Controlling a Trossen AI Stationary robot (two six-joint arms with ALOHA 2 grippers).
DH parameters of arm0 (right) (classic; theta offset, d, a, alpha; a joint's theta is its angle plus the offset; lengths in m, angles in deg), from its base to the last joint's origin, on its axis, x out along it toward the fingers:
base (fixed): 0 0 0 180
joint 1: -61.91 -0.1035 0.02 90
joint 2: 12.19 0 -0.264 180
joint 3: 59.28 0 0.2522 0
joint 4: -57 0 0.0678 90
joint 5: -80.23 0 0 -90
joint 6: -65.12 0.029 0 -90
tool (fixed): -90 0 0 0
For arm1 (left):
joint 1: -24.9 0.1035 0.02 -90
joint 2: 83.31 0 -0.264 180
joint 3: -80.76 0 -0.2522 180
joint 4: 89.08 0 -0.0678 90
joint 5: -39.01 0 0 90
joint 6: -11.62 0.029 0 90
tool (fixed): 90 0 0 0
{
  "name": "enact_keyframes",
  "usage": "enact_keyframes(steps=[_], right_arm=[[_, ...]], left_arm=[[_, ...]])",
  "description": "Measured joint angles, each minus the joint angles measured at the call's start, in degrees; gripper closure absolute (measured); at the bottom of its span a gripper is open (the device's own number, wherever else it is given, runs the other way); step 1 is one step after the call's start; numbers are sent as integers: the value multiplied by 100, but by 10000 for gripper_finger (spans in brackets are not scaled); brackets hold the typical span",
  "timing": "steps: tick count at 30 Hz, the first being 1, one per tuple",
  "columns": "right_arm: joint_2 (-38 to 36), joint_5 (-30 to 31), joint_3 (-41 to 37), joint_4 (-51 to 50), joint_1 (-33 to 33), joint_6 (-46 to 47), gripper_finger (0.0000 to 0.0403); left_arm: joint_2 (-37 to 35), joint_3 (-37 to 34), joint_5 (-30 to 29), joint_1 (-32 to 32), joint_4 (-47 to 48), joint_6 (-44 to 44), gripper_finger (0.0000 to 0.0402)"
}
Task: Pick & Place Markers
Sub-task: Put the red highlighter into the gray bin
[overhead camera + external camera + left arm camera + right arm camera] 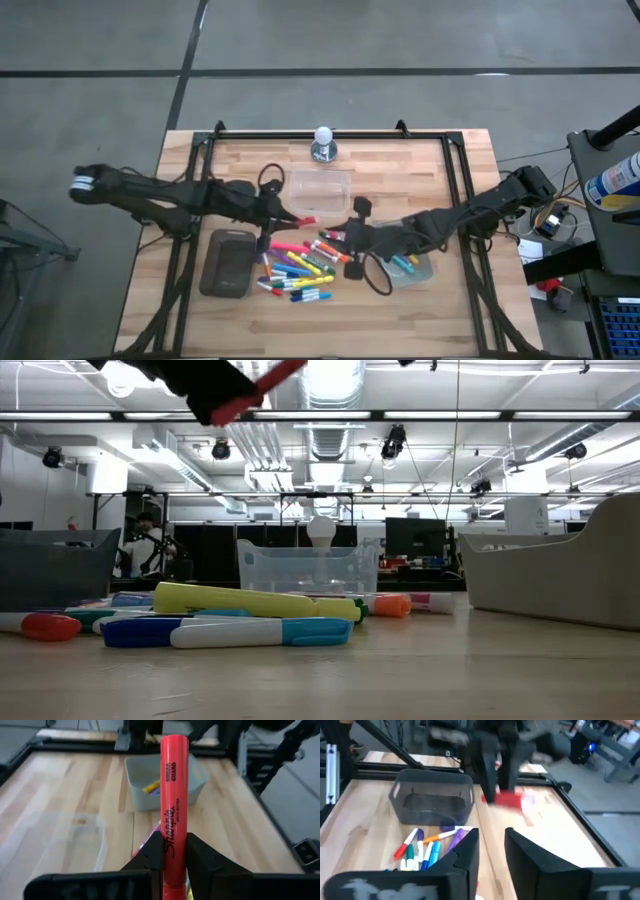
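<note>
I see even, bright light from ceiling strips (330, 415) overhead, with soft shadows. The far arm blurs beyond my right pincer (492, 852); near markers (225, 632) look soft.

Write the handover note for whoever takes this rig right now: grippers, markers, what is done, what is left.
Left gripper: shut on a red marker, lifted above the table between the marker pile and the clear tub at the back.
Right gripper: open, empty, at the pile's right edge beside the right-hand tub.
Done: a few markers lie in the right-hand tub; the back tub looks empty.
Left: place the red marker, then clear the pile. The dark tub sits left of the pile.
</note>
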Motion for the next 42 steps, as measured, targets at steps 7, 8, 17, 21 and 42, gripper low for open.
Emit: enact_keyframes(steps=[7, 8, 17, 21, 42], right_arm=[[0, -25, -189, 279, 279, 68, 223], [0, -48, -205, 334, 320, 62, 213], [0, -933, -346, 934, 532, -202, 189], [0, -970, -399, 1294, 535, -310, 188], [0, -1359, -497, 1569, 571, -166, 257]], left_arm=[[-224, -4, 60, -92, -160, 3, 356], [-198, -4, 61, -92, -203, 4, 356], [111, -9, 284, -90, -526, 43, 348], [242, -9, 305, -89, -674, 47, 347], [507, -9, 393, -89, -986, 76, 345]])
